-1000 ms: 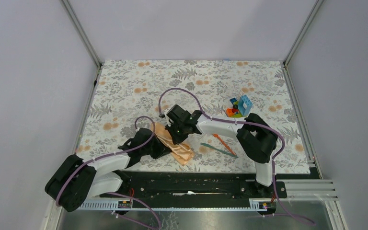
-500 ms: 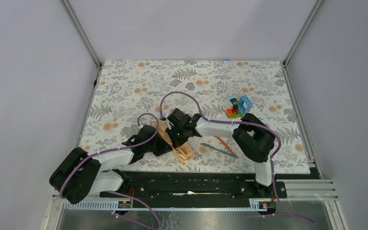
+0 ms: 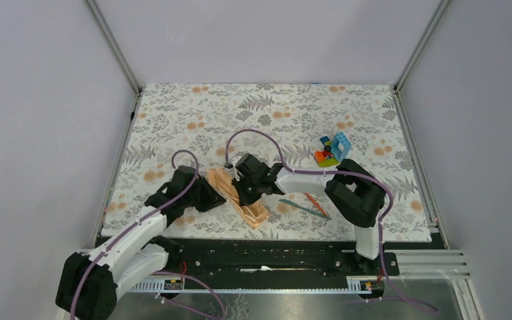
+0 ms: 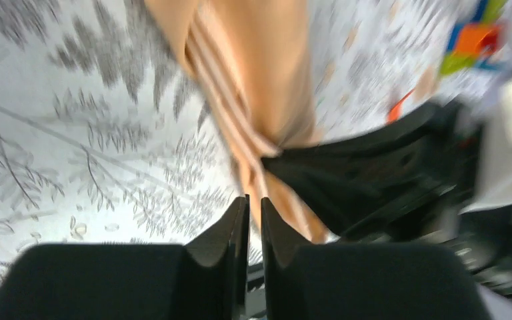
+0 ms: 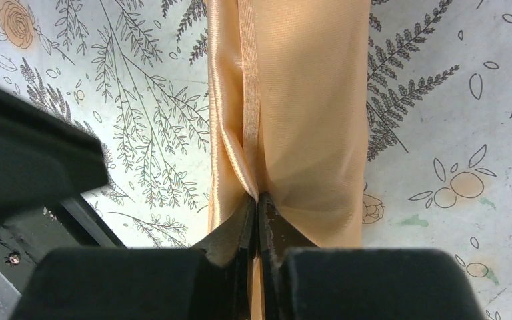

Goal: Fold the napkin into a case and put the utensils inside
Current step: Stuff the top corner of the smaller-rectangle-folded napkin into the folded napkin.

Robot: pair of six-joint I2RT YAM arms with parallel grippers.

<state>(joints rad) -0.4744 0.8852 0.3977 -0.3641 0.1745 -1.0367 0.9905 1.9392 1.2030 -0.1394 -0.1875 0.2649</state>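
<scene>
The peach-orange napkin (image 3: 256, 213) lies folded into a narrow strip on the floral mat, running diagonally toward the near edge. My right gripper (image 3: 243, 194) is shut on a puckered fold of the napkin (image 5: 307, 100) at its tips (image 5: 258, 202). My left gripper (image 3: 219, 199) stands just left of the strip. Its jaws (image 4: 254, 203) are a narrow gap apart with nothing between them, and the napkin (image 4: 260, 73) lies beyond them. The teal utensil (image 3: 305, 208) and the orange utensil (image 3: 309, 197) lie right of the napkin, partly under the right arm.
A cluster of multicoloured toy blocks (image 3: 332, 149) sits on the floral mat (image 3: 193, 120) at the right, behind the right arm's elbow. The black base rail (image 3: 260, 257) runs along the near edge. Grey walls close in both sides.
My left gripper has parted its jaws and drawn back to the left, off the napkin. My right gripper has shifted slightly nearer along the strip and still pinches it.
</scene>
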